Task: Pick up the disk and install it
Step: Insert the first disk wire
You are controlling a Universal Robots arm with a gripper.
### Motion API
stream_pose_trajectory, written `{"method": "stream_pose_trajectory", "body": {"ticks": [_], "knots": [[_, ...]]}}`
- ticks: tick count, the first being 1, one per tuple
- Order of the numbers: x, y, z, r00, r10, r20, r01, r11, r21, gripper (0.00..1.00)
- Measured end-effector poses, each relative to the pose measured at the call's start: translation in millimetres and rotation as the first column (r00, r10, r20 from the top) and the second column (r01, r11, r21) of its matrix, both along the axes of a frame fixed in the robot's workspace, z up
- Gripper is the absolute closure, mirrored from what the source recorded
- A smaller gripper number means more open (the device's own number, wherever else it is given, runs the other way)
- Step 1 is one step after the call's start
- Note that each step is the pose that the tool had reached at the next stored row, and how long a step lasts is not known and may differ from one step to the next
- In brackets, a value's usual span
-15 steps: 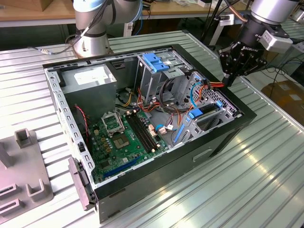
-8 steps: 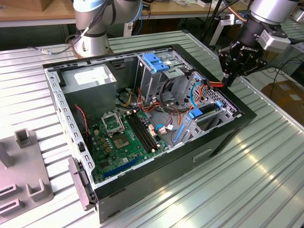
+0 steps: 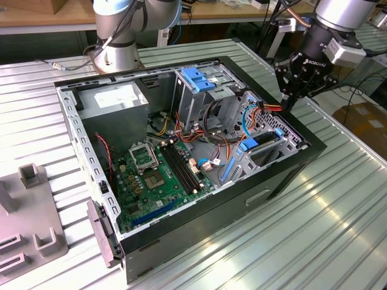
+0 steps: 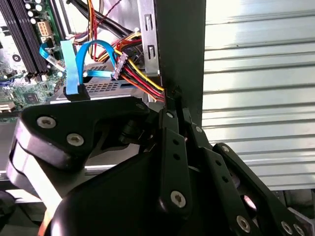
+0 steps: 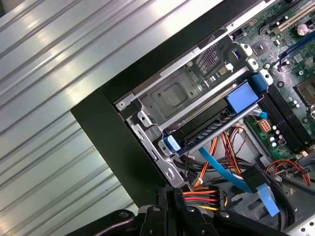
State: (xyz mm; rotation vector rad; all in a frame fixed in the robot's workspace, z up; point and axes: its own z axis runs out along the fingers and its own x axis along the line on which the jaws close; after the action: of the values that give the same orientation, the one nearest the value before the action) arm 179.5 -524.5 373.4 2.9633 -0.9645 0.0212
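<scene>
The claw [image 3: 289, 103] hangs at the upper right of the exterior view, its fingers drawn together on a power connector, tips just over the black rim of the open computer case [image 3: 181, 232], beside a bundle of red, yellow and orange power wires [image 3: 270, 108].

The disk [image 3: 266, 151] sits in the drive bay just below and to the left of the claw in that frame, already slid between its blue rails. In the first wrist view the disk [image 5: 206, 129] runs diagonally from lower left to upper right, ending in a blue tab [image 5: 243, 97].

Two arms, one claw, one disk, one motherboard [image 3: 158, 175] and one ribbed metal desk [image 3: 338, 211].
</scene>
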Motion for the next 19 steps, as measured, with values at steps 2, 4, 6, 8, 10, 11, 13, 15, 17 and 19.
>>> {"method": "stream_pose_trajectory", "body": {"ticks": [2,4,6,8,10,11,13,15,17,19], "knots": [[-0.1,0.1,0.0,0.9991,-0.042,0.0,0.042,0.9991,0.0,0.84],[-0.1,0.1,0.1,0.9964,-0.084,0.0,0.084,0.9964,-0.0001,0.84],[-0.1,0.1,0.0,0.9927,-0.121,0.0,0.121,0.9927,0.0,0.84],[-0.1,0.1,-0.1,0.9876,-0.157,0.0,0.157,0.9876,-0.0001,0.84],[-0.1,0.1,-0.1,0.9811,-0.193,0.0,0.193,0.9811,0.0,0.84],[-0.3,0.1,-0.1,0.9794,-0.202,0.0,0.202,0.9794,0.0,0.84],[-1.9,0.1,-0.1,0.978,-0.209,0.0,0.209,0.978,0.0001,0.84],[-5.5,0.1,-0.1,0.9767,-0.214,-0.0001,0.214,0.9767,0.0001,0.84],[-8.2,0.1,-0.1,0.9754,-0.22,0.0,0.22,0.9754,0.0,0.84],[-10.5,0.1,-0.1,0.9742,-0.226,0.0,0.226,0.9742,0.0,0.84]]}}
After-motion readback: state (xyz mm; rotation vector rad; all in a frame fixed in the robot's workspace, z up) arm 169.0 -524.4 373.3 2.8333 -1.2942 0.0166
